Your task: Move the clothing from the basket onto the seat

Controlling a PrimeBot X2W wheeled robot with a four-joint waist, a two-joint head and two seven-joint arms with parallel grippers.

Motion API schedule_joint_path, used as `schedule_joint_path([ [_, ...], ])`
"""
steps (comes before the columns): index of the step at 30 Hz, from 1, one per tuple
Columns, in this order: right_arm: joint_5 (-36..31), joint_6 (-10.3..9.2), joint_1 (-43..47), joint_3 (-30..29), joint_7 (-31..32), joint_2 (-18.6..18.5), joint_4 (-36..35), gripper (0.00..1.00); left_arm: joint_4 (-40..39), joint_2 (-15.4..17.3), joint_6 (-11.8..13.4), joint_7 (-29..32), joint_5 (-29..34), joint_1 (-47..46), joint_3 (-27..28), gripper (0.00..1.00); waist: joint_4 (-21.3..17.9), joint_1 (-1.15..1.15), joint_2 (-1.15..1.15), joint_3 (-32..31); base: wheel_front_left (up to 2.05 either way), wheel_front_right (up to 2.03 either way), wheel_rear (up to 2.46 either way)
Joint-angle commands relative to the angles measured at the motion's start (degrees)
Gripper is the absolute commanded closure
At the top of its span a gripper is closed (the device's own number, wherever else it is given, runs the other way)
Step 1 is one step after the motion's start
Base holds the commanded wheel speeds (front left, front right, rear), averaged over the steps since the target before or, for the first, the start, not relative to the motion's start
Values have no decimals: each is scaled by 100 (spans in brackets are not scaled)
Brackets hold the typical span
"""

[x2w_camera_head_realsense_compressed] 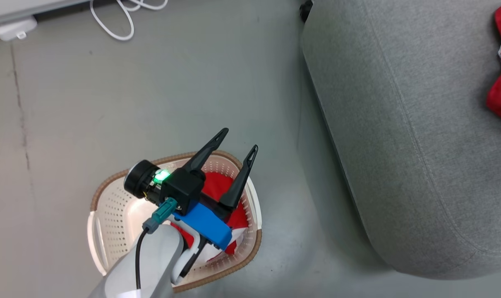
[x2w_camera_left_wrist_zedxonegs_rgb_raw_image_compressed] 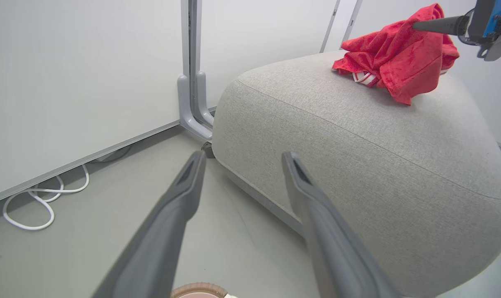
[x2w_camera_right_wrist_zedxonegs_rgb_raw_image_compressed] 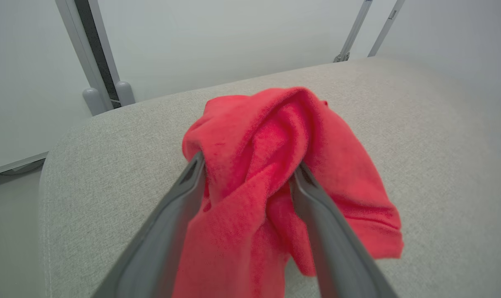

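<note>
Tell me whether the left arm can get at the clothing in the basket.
Probably yes. The left gripper hangs open right above the basket, and the red clothing lies uncovered below it. The fingers point sideways, so it would have to tip down.

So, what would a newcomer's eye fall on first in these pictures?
The bright red garment on the grey seat, bunched between the right gripper's spread fingers. Then the left gripper, open, with its green light, above the perforated basket, where more red clothing lies.
</note>
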Motion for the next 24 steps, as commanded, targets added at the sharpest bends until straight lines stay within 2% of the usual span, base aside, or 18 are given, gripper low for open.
schedule_joint_path([
  [1,-15,1,149,57,15,-31,13,0,17,-20,-40,-15,-46,52,1,0,16,-1,0,-168,0,0,0],
  [7,46,1,554,285,98,-75,-246,0,109,-168,-40,-15,-209,336,114,0,141,-1,0,-792,0,0,0],
  [11,119,1,1012,425,259,59,-724,0,129,-281,-40,-16,-253,632,338,0,209,-1,0,-1175,0,0,0],
  [24,273,1,3158,1036,572,988,-3634,0,130,-614,-39,-16,-100,1515,1267,0,611,-1,0,-2093,0,0,0],
])
